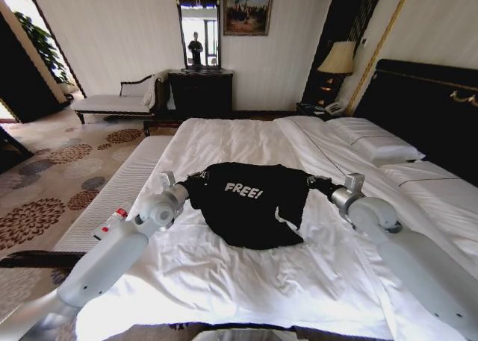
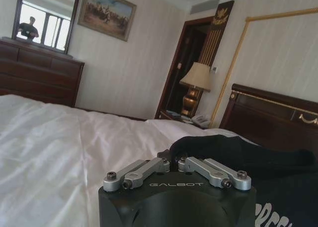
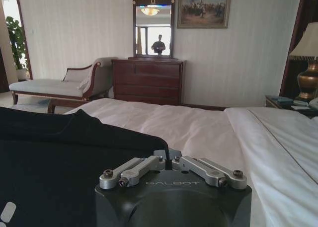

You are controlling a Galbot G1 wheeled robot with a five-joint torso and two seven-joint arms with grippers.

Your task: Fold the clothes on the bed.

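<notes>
While held up by two corners, black T-shirt hanging spread over the middle of the big white bed. White "FREE!" letters facing near, top edge pulled straight from left to right, bottom part bunched and resting on the white duvet.

Left hand pinched tight on the left top corner of the shirt. Seen from the left wrist too: left hand closed, silver links folded in, dark cloth bunched right at the tips and trailing off to one side, with a bit of white lettering low down.

Right hand pinched tight on the right top corner. From the right wrist: right hand closed the same way, black cloth stretched out flat beside it.

Both grey arms reaching in from the near corners, left one over the near left edge of the bed, right one over the near right side.

White pillows far right by the dark headboard. Lamp far right on a side table. Dark dresser with a mirror against the far wall, painting next to the mirror. White chaise longue far left. White padded bench just beside the left edge of the bed, on a flowery carpet.
</notes>
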